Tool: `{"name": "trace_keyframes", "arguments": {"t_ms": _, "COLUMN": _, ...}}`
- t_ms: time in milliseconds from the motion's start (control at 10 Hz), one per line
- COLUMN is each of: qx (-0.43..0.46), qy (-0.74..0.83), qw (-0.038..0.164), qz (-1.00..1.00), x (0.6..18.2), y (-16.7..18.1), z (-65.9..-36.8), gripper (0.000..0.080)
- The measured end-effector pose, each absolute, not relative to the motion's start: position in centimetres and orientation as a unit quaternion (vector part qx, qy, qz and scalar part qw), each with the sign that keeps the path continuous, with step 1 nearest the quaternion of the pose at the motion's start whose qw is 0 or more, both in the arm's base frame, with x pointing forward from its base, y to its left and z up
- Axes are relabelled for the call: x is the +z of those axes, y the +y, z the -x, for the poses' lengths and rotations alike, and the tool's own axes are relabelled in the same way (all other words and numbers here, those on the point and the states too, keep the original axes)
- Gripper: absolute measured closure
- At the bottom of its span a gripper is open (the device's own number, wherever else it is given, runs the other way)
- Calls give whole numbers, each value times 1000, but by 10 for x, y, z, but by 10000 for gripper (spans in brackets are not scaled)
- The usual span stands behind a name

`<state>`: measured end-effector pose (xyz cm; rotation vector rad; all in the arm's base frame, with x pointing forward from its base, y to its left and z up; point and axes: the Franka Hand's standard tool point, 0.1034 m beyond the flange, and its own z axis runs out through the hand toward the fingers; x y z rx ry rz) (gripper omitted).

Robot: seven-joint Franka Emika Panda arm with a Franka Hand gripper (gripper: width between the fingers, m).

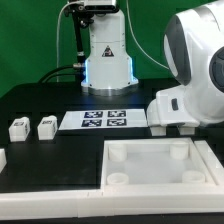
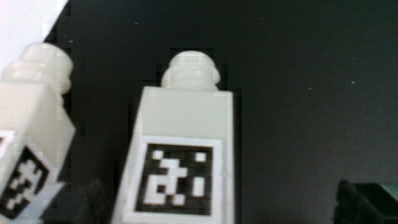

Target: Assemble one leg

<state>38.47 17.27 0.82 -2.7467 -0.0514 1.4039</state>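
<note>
Leg [image 2: 183,150] is lying straight ahead of jaws, long axis running away from them, second leg [image 2: 27,120] just beside; I'm reading jaws as wide, gripping nothing.

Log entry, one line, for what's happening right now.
wrist view: leg lying on black table, tag up | second leg beside it, apart | exterior view: square panel, no leg fitted

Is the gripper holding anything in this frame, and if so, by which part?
Nothing is held. In the wrist view the gripper has its fingers wide apart, and the leg lies flat on the black table, not clamped.
</note>
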Motion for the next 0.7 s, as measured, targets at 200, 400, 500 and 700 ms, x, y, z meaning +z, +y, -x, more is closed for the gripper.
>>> {"name": "trace_keyframes", "arguments": {"t_ms": 200, "qx": 448, "qy": -20, "qw": 28, "qz": 893, "x": 5, "y": 174, "z": -384, "gripper": 150}}
{"name": "trace_keyframes", "arguments": {"t_ms": 400, "qx": 449, "qy": -20, "qw": 28, "qz": 893, "x": 5, "y": 174, "z": -384, "gripper": 286}}
{"name": "trace_keyframes", "arguments": {"t_ms": 500, "qx": 449, "qy": -20, "qw": 28, "qz": 893, "x": 5, "y": 174, "z": -384, "gripper": 424}}
{"name": "trace_keyframes", "arguments": {"t_ms": 700, "qx": 449, "qy": -20, "qw": 28, "qz": 893, "x": 5, "y": 174, "z": -384, "gripper": 508}}
